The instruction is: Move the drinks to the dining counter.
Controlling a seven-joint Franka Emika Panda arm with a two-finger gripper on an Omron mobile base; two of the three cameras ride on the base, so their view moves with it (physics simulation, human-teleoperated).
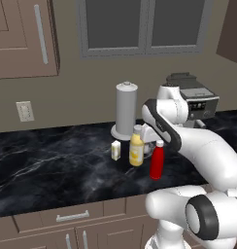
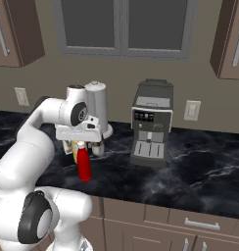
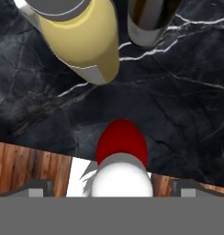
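Several drinks stand close together on the black marble worktop. The red bottle with its white cap stands nearest the front edge. My gripper hangs open straight above it, one finger on each side of the cap and touching nothing. In the hand view the red bottle is straight below, with the yellow juice bottle and the dark wine bottle beyond it. The yellow juice bottle stands left of the red bottle, and the small carton is further left. The dining counter is out of view.
A tall grey paper-towel cylinder stands behind the drinks. A coffee machine sits on the worktop to the right. Drawers with handles run under the worktop's front edge. Wooden floor shows past that edge.
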